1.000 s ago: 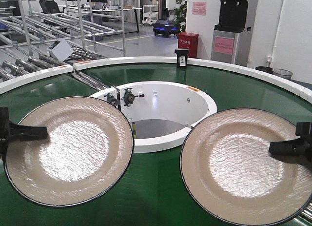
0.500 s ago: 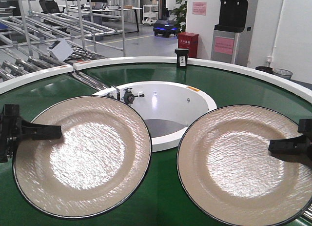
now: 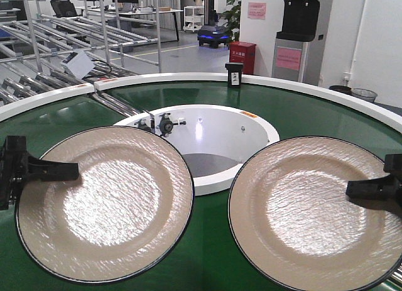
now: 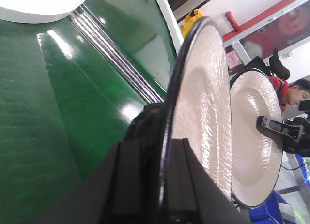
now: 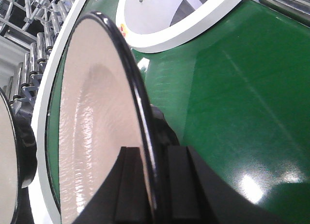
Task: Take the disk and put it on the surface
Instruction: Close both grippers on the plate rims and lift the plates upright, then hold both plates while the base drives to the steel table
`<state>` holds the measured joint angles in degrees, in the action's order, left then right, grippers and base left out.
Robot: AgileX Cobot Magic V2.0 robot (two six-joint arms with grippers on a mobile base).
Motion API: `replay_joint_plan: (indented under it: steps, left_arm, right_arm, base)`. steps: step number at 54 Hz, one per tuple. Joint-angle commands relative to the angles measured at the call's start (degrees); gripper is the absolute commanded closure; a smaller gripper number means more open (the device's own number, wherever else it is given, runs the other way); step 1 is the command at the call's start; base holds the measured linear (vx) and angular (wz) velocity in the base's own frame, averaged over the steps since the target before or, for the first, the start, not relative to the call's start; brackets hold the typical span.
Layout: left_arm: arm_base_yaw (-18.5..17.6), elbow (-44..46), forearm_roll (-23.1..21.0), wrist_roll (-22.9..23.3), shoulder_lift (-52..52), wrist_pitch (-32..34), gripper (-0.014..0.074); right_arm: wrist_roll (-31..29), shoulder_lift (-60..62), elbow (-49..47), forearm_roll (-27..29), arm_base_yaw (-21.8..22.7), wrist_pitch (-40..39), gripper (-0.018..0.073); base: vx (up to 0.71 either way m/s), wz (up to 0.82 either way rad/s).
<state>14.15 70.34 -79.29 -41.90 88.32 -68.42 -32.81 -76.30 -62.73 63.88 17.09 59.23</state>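
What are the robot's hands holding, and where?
The left gripper grips the left disk by its outer rim; the right gripper grips the right disk by its outer rim.

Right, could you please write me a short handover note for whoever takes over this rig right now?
Grippers: the left end effector is shut on the rim of the left plate. The right end effector is shut on the rim of the right plate.
Where: both plates are held over the green conveyor belt, side by side and apart from each other.
Done: both plates are grabbed.
Left: set each plate down on the placing surface, which is not in view, then release.
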Motion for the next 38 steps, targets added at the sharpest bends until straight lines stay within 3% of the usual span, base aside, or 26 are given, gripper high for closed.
replay_joint_plan:
  steps: [1,19,38]
  left_arm:
    - [-0.21,1.94,-8.47,0.9,-2.86,-3.08,0.0598]
    - [-0.21,1.94,-8.47,0.9,-2.86,-3.13,0.0598]
    - [-0.21,1.94,-8.47,0.9,-2.86,-3.13,0.0598]
  right_arm:
    - [0.23,2.12,-1.94,7.0,0.28,0.03,0.0568]
    - [0.23,2.12,-1.94,7.0,0.28,0.03,0.0568]
    - [0.17,2.12,-1.94,7.0,0.28,0.0,0.0568]
  base:
    - [0.0,0.0]
    - [-0.03,-0.1]
    - [-0.1,-0.39]
